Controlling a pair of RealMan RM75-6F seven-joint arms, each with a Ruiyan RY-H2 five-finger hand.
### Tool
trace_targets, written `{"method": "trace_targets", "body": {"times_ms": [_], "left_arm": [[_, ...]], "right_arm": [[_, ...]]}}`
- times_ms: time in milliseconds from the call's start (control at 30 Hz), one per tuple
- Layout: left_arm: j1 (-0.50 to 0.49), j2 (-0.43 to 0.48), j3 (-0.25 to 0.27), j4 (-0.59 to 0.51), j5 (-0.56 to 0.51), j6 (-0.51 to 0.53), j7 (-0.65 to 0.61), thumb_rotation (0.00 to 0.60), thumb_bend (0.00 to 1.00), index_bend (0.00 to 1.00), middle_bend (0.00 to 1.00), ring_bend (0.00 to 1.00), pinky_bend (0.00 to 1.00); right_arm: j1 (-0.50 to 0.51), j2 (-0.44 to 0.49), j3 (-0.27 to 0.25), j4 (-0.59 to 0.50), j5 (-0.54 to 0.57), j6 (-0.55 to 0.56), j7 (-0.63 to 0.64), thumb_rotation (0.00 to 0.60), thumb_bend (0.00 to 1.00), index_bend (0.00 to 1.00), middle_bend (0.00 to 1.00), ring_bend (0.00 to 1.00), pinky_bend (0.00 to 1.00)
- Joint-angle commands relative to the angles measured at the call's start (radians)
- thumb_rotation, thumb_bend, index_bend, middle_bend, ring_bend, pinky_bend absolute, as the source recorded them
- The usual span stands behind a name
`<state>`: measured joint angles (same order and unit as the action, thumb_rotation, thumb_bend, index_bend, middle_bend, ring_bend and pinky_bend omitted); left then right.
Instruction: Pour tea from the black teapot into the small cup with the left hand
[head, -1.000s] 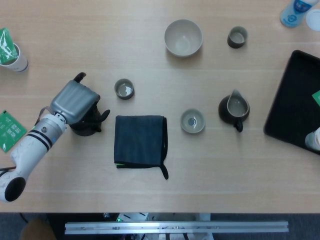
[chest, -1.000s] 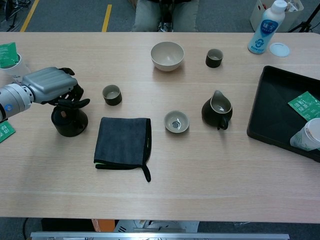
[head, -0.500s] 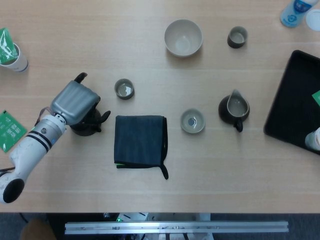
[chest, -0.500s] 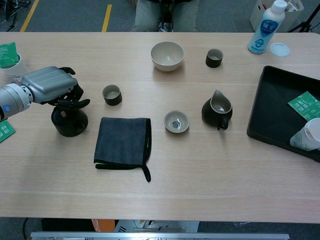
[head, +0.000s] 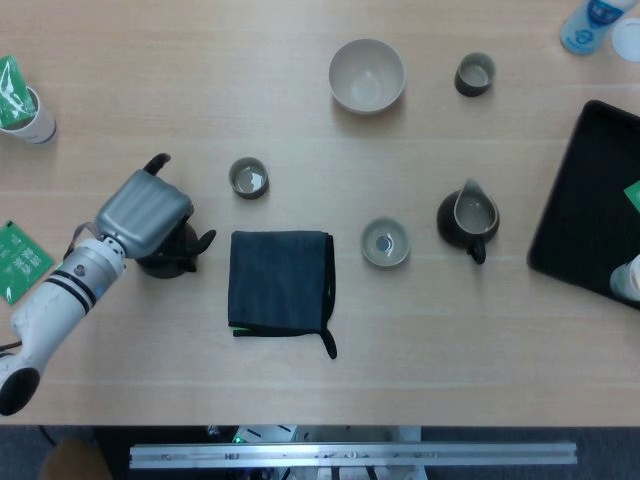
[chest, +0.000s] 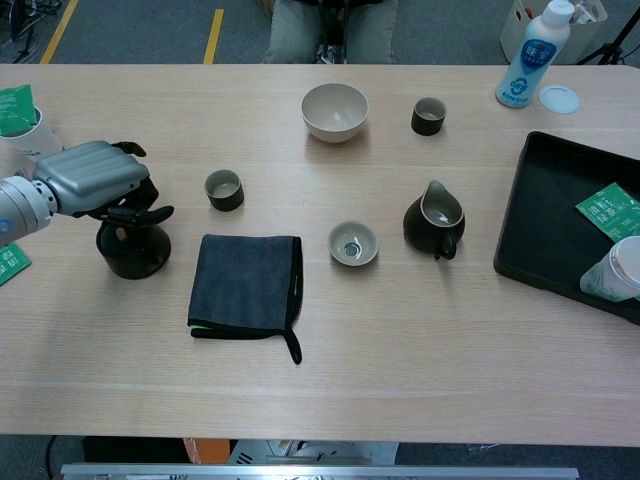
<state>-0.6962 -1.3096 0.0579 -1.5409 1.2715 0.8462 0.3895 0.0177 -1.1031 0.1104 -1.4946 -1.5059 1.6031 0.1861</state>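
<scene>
Wooden table (chest: 400, 330): teapot (chest: 132, 250) at left edge, upright. Left hand (chest: 95, 178) draped over its top, fingers curled down around it; firm hold not confirmable. Cup (chest: 224, 189) near, to its right. Advice: secure handle before lifting, tilt slowly over cup.
</scene>
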Motion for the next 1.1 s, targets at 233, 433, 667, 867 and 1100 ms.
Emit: {"method": "trace_targets", "body": {"times_ms": [233,433,667,867,1100], "left_arm": [[0.018,0.0,0.008,0.013,0.027,0.006,-0.038,0.012,0.33,0.79,0.86,0.7,0.11],[0.026,0.009,0.004,0.014,0.05,0.021,-0.058,0.015,0.33,0.82,0.9,0.74,0.11],[0.029,0.018,-0.001,0.013,0.048,0.016,-0.063,0.001,0.33,0.84,0.94,0.77,0.11],[0.029,0.025,-0.01,0.01,0.042,0.012,-0.064,0.0,0.33,0.86,0.96,0.79,0.11],[0.029,0.033,-0.02,0.001,0.047,0.014,-0.08,0.105,0.33,0.85,0.96,0.79,0.11]], "right_arm": [[-0.006,0.003,0.002,-0.005,0.003,0.007,0.002,0.6,0.11,0.32,0.34,0.22,0.28],[-0.006,0.0,0.005,-0.005,0.005,0.01,0.001,0.6,0.11,0.32,0.34,0.22,0.28],[-0.007,-0.002,0.008,-0.004,0.007,0.011,0.002,0.6,0.11,0.32,0.34,0.22,0.28],[-0.006,-0.003,0.009,-0.003,0.009,0.007,0.003,0.6,0.11,0.32,0.34,0.22,0.28],[-0.004,-0.004,0.01,-0.001,0.009,0.004,0.004,0.6,0.11,0.32,0.34,0.22,0.28]]}}
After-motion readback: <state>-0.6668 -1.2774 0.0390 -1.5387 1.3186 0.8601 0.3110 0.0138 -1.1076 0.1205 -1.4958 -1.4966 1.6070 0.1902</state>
